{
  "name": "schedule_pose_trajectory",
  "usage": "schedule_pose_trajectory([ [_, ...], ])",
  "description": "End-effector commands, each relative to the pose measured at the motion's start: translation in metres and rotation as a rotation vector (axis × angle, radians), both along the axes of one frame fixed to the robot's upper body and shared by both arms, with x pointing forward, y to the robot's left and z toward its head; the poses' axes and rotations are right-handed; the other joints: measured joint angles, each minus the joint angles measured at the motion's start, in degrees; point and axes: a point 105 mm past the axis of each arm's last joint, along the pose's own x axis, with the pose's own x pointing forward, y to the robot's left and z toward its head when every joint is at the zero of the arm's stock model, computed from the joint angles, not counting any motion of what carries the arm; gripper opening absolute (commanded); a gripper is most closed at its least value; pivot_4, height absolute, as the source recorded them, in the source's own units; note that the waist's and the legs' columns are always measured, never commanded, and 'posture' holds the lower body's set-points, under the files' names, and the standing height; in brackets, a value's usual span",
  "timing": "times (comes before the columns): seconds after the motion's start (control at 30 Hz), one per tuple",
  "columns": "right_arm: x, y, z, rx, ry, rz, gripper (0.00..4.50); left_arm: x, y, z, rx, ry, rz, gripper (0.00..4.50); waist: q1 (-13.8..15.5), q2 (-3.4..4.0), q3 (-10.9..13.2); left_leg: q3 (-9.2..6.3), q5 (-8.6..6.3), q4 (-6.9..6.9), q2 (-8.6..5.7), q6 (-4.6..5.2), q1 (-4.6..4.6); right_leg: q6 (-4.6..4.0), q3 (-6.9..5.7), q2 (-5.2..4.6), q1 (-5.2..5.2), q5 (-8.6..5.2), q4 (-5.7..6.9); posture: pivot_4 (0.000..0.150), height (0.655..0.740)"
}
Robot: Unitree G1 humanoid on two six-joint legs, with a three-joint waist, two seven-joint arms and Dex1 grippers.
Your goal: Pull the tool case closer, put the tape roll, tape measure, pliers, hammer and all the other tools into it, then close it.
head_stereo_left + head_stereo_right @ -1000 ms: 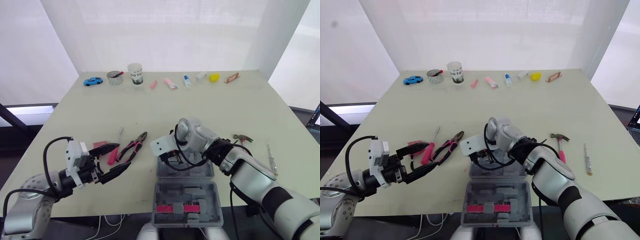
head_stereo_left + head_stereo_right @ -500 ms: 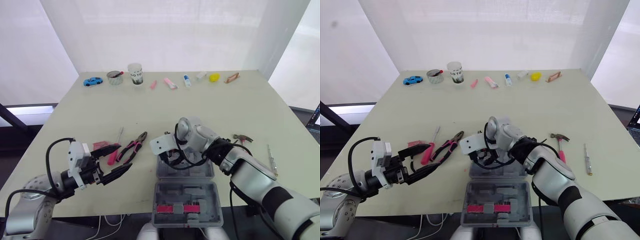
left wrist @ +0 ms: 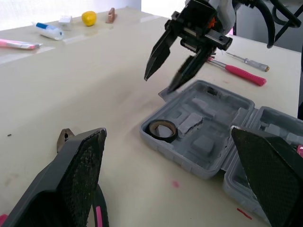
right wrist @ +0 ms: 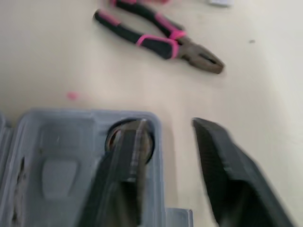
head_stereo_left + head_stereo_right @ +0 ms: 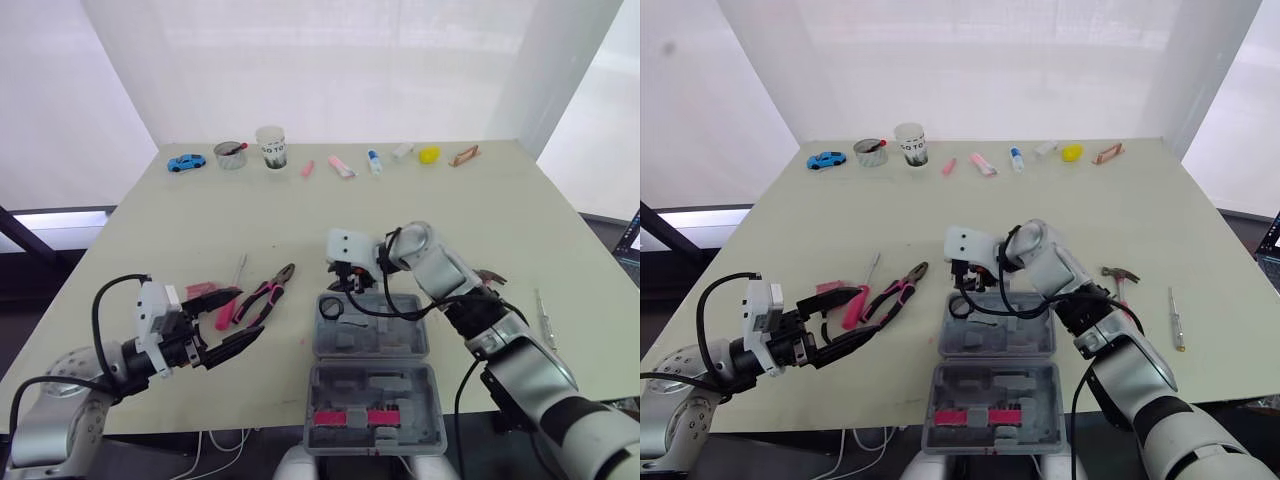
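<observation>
The grey tool case (image 5: pixel 372 375) lies open at the table's front centre. A black tape roll (image 5: pixel 331 309) sits in the far left corner of its rear half, also seen as the tape roll (image 3: pixel 163 129) in the left wrist view. My right gripper (image 5: pixel 350 283) hangs open just above the case's far edge, a little beyond the roll, holding nothing. Pink-handled pliers (image 5: pixel 264 296) and a pink screwdriver (image 5: pixel 228 305) lie left of the case. My left gripper (image 5: pixel 238 316) is open and empty, low beside them. A hammer (image 5: pixel 1118 285) lies right of the case.
A thin screwdriver (image 5: pixel 543 315) lies near the right edge. A small pink object (image 5: pixel 200 289) rests by my left fingers. Along the far edge stand a blue toy car (image 5: pixel 186 162), a tin (image 5: pixel 230 154), a paper cup (image 5: pixel 270 146) and several small items. A pink part (image 5: pixel 355 417) sits in the case's near half.
My right gripper has lifted out of the case's far left corner and moved back, now open; the tape roll lies in the case. The left arm has barely moved.
</observation>
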Motion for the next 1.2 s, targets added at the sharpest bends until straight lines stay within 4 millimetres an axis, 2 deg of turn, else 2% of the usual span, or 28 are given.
schedule_pose_trajectory([
  [0.03,-0.002,0.003,0.01,0.123,-0.003,-0.043,0.04,0.001,0.003,0.009,0.015,-0.039,-0.008,4.5,0.0,0.0,0.0,0.01,0.0,-0.02,0.0,0.0,0.0,0.0,0.0,0.0,0.0,0.0,0.0,0.15,0.74],
  [0.3,-0.008,0.005,-0.014,0.305,0.077,-0.119,0.04,0.003,0.008,0.008,0.018,-0.037,-0.016,4.5,0.0,-0.01,0.0,0.02,0.0,-0.03,0.0,0.0,0.01,0.01,0.02,0.01,0.0,0.0,-0.01,0.15,0.74],
  [0.4,-0.009,0.003,-0.019,0.314,0.093,-0.128,0.04,0.004,0.009,0.008,0.019,-0.036,-0.016,4.5,0.0,-0.01,0.0,0.03,0.0,-0.04,0.0,0.0,0.01,0.01,0.02,0.01,0.0,0.0,-0.02,0.15,0.74],
  [0.43,-0.01,0.003,-0.02,0.312,0.094,-0.123,0.55,0.004,0.009,0.007,0.019,-0.036,-0.016,4.5,0.0,-0.01,0.0,0.03,0.0,-0.04,0.0,0.0,0.01,0.01,0.03,0.01,0.0,0.0,-0.02,0.15,0.74],
  [0.47,-0.01,0.003,-0.019,0.316,0.08,-0.127,0.82,0.004,0.01,0.007,0.02,-0.035,-0.016,4.5,0.0,-0.01,0.0,0.03,0.0,-0.04,0.0,0.0,0.01,0.01,0.03,0.0,0.0,0.0,-0.02,0.15,0.74],
  [0.53,-0.008,0.004,-0.018,0.322,0.062,-0.131,1.82,0.004,0.01,0.007,0.02,-0.034,-0.016,4.5,0.0,-0.01,0.0,0.02,0.0,-0.04,0.0,0.0,0.01,0.01,0.03,0.0,0.0,0.0,-0.02,0.15,0.74],
  [0.67,-0.007,0.004,-0.022,0.318,0.053,-0.13,1.82,0.005,0.011,0.006,0.018,-0.034,-0.016,4.5,0.0,-0.01,0.0,0.01,0.0,-0.05,0.01,0.0,0.02,0.0,0.03,0.02,-0.01,0.0,-0.01,0.15,0.74],
  [1.2,-0.011,-0.003,-0.078,0.24,0.15,-0.175,1.82,0.007,0.014,0.004,0.024,-0.034,-0.015,4.5,0.0,-0.02,0.0,0.03,0.0,-0.06,0.01,0.0,0.03,0.01,0.05,0.02,-0.01,0.0,-0.01,0.15,0.74],
])
